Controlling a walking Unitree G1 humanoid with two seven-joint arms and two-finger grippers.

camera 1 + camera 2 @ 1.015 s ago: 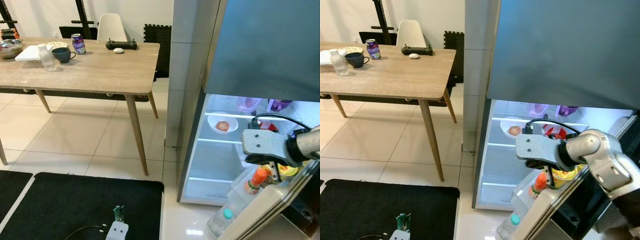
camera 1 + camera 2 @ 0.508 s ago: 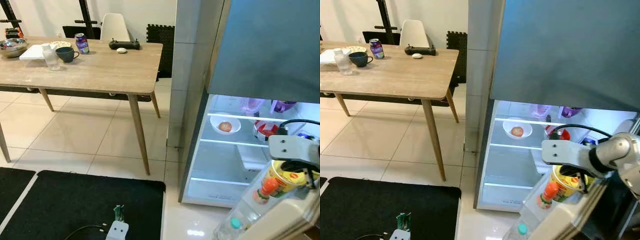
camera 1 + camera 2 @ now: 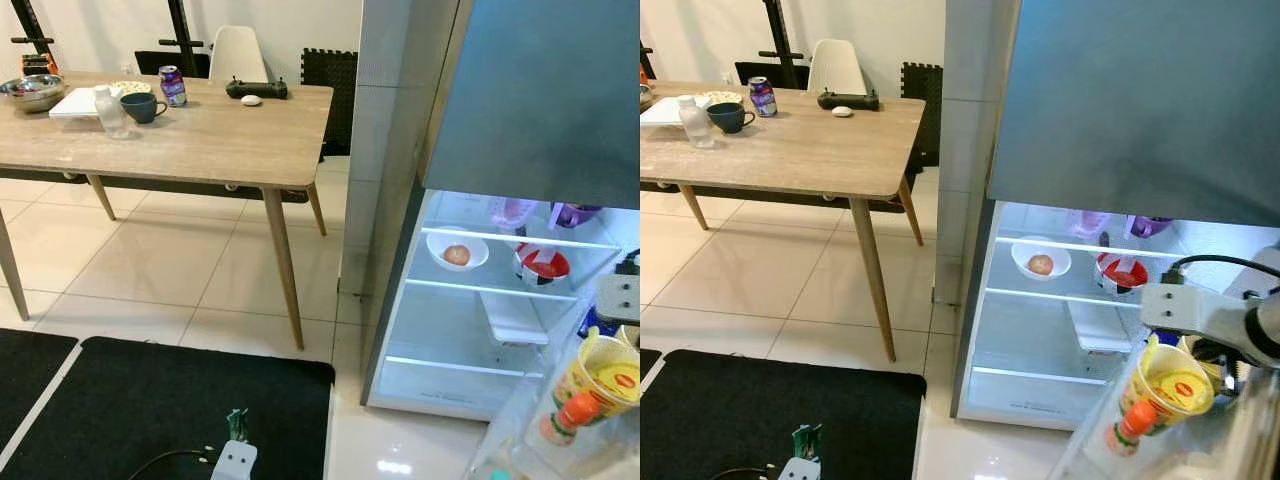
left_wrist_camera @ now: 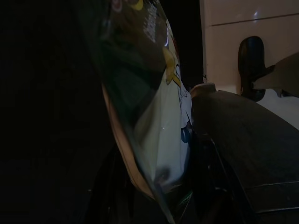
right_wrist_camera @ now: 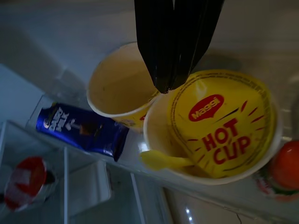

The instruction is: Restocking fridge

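Above the door shelf, the right gripper (image 5: 170,86) is swinging the fridge door further open with its fingers together and empty; the noodle cup (image 3: 1168,387) is now standing beside an orange-capped bottle (image 3: 1121,429), so this item seems stocked; the left gripper (image 4: 196,154) is pinching a snack packet (image 4: 154,116).

Words on the noodle cup
The yellow cup lid (image 5: 219,123) says "Maggi" and "HOT CUP" in red letters; the blue packet's (image 5: 81,128) words are too small.

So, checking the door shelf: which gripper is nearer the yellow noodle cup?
Right. The right gripper hangs shut just above the yellow noodle cup; the left gripper holds a snack packet elsewhere.
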